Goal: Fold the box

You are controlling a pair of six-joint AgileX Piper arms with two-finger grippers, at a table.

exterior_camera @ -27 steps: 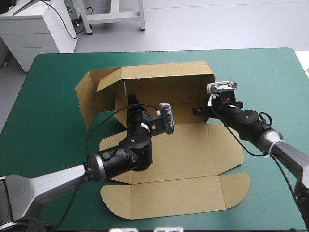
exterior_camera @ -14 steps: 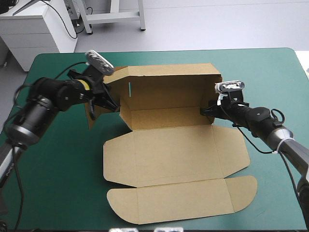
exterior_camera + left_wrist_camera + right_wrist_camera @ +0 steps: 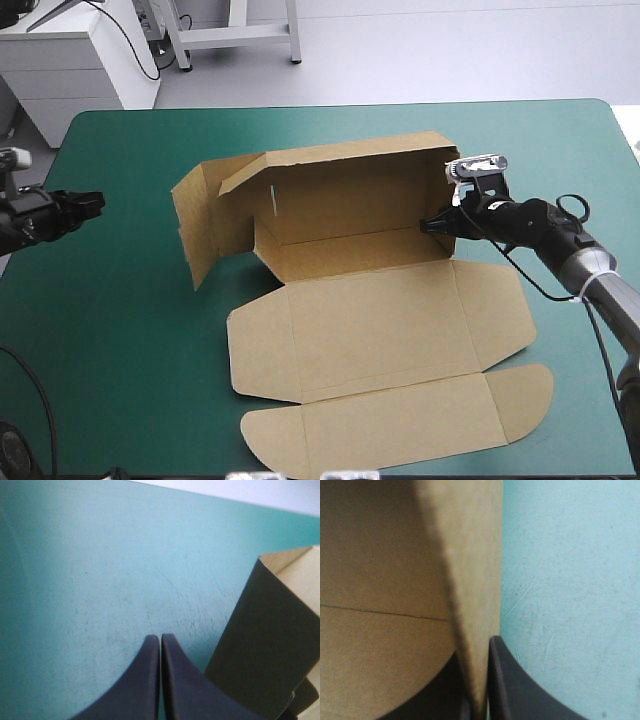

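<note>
Brown cut-board box [image 3: 370, 320] pinched at its right end by the black-finned right tool [image 3: 428, 226].
It lies in the middle of the table [image 3: 120, 350], long axis left to right, back wall raised; the left tool [image 3: 95, 203], closed on nothing, hangs well apart beyond the left flap, which seems half-raised.

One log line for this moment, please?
box: partly raised | right gripper: shut on box | left gripper: shut, apart from box

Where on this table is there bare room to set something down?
Bare teal-green cover lies between the shut left gripper and the box, and along the far edge behind it. Crowded: the right, where the right gripper clamps the box's end wall.
</note>
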